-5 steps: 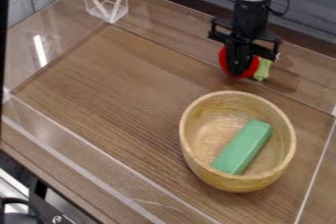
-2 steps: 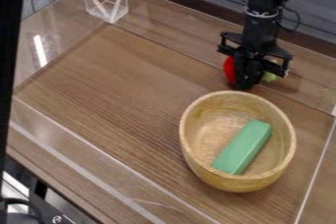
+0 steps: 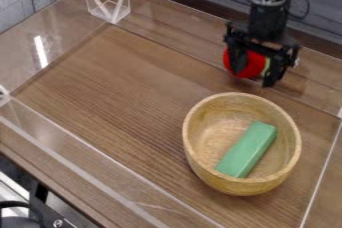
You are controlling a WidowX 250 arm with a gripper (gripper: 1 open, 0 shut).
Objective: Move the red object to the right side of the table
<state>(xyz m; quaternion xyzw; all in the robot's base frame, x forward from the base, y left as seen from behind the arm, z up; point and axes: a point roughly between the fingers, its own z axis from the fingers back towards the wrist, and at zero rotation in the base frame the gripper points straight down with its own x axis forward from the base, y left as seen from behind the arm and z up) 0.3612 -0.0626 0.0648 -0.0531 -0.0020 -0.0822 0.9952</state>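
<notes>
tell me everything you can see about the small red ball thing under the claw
The small glossy red ball-like toy fruit sits on the brown wood-grain tabletop near its far right side, beyond the round light wooden bowl. It looks like smooth plastic with a bright highlight. The black claw stands over it, jaws spread to either side; its dark fingers hide part of the fruit, so contact cannot be told.

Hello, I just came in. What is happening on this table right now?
One robot arm is working with a small red object on the wooden table. Its gripper points straight down over the red object, with the jaws open on either side of it, so the object seems to sit on the table near the right edge, not gripped. Closer to the camera stands a round wooden bowl with a green block lying inside; nothing is touching them.
</notes>
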